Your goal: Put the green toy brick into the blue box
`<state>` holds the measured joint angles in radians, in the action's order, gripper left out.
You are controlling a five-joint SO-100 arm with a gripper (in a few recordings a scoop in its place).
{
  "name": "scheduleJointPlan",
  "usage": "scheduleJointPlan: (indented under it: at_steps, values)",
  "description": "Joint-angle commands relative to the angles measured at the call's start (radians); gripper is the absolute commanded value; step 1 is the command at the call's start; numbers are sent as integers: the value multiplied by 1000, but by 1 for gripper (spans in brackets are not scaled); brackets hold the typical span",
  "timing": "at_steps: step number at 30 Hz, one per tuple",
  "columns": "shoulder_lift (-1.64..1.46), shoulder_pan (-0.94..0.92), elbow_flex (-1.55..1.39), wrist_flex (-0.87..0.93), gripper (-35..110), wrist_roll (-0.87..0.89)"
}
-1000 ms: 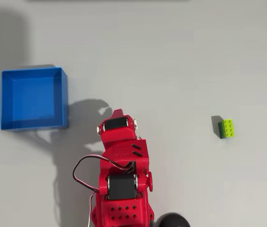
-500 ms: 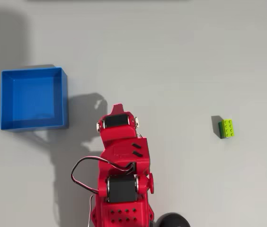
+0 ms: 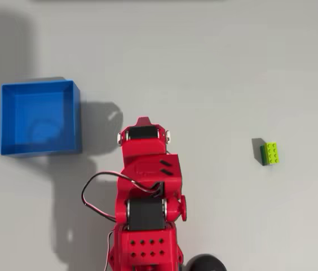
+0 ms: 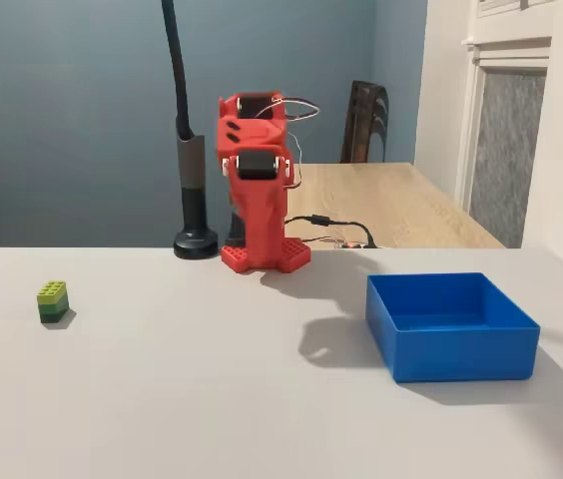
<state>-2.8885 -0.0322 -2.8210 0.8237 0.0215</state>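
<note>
The green toy brick (image 3: 270, 153) lies alone on the grey table at the right of the overhead view, lime studs up; in the fixed view the brick (image 4: 53, 300) sits at the left. The blue box (image 3: 39, 117) stands open-topped and empty at the left overhead, and at the right in the fixed view (image 4: 451, 325). My red arm (image 4: 255, 160) is folded up over its base between them. The gripper (image 3: 143, 121) points away from the base, far from both brick and box. Its fingers are not distinct.
A black lamp post on a round foot (image 4: 195, 242) stands next to the arm's base (image 4: 265, 254). A wooden table (image 4: 391, 205) and a chair lie behind. The arm's shadow falls beside the box.
The arm's folded upper part has shifted a little toward the top of the overhead view and turned slightly right. Its shadow slid toward the box. Brick and box have not moved.
</note>
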Motion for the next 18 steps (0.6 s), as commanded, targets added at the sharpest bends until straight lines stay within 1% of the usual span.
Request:
scheduleJointPlan:
  at_steps: [1, 11, 18]
  values:
    - [91, -43, 118, -8, 0, 37]
    - [308, -161, 287, -8, 0, 149]
    - [456, -284, 410, -8, 0, 256]
